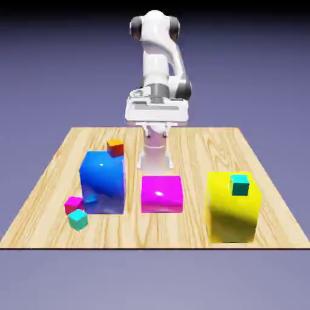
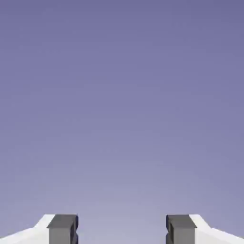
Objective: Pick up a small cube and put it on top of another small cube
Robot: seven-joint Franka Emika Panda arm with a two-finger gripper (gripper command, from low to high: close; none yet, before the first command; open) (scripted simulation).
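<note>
Tall Blocks Split the Tabletop Into Lanes

Three large blocks form a row of obstacles across the tabletop (image 1: 187, 227). The blue block (image 1: 103, 183) stands toward the exterior view's left, the low magenta block (image 1: 161, 194) in the middle, the yellow block (image 1: 233, 209) toward the exterior view's right. A narrow lane of bare wood runs between blue and magenta, a wider one between magenta and yellow. Beside the blue block, a small magenta cube (image 1: 74, 205) and a small turquoise cube (image 1: 78, 220) sit close together, so room between them is tight. Between the end effector's (image 2: 122, 231) fingertips is open space.
</note>
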